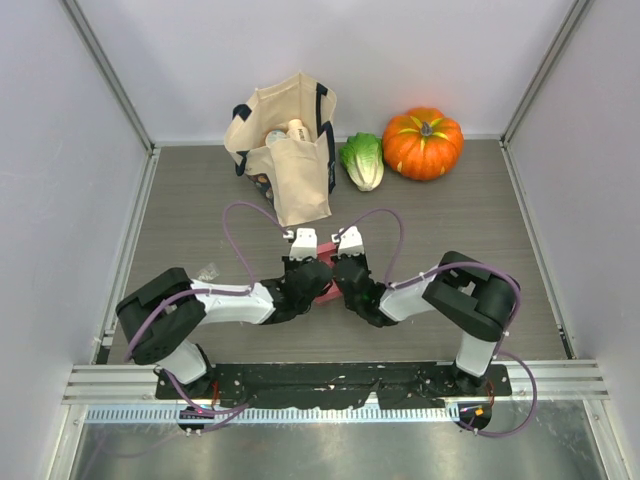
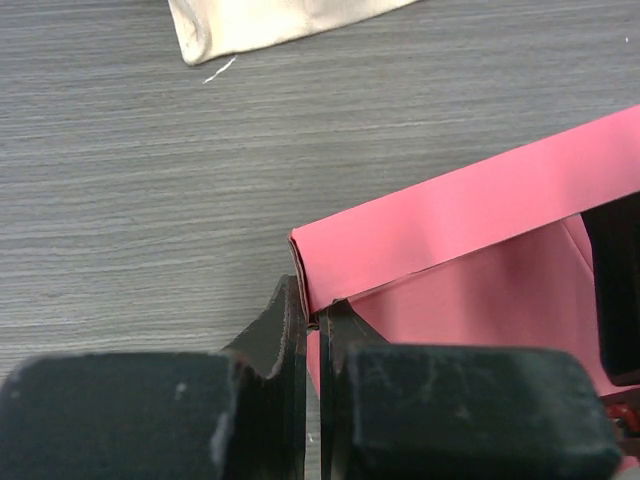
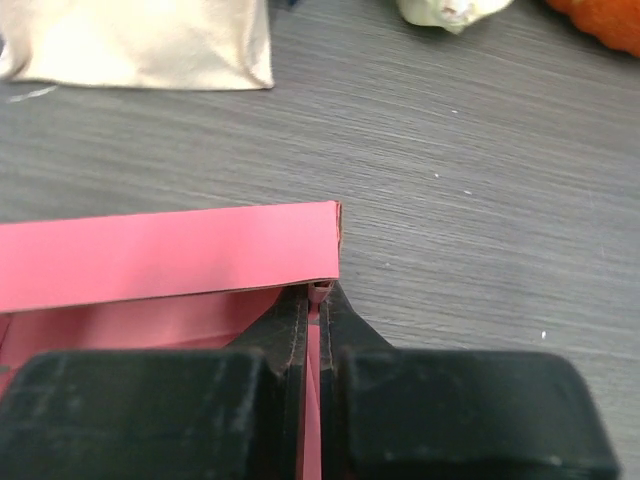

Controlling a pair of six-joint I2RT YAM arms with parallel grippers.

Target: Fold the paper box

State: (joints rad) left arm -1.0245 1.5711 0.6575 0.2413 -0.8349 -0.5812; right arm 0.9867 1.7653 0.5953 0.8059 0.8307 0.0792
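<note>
The pink paper box (image 1: 326, 252) lies partly folded on the grey table between the two wrists. In the left wrist view its folded strip (image 2: 470, 215) runs up to the right, and my left gripper (image 2: 316, 318) is shut on the box's left end wall. In the right wrist view the strip (image 3: 170, 255) lies across the left half, and my right gripper (image 3: 318, 292) is shut on the thin pink wall at the box's right end. From above, both grippers meet at the box and hide most of it.
A beige tote bag (image 1: 285, 145) with items inside stands at the back, its edge visible to both wrists (image 2: 270, 25) (image 3: 150, 45). A green lettuce (image 1: 362, 161) and an orange pumpkin (image 1: 423, 142) sit to its right. White walls enclose the table.
</note>
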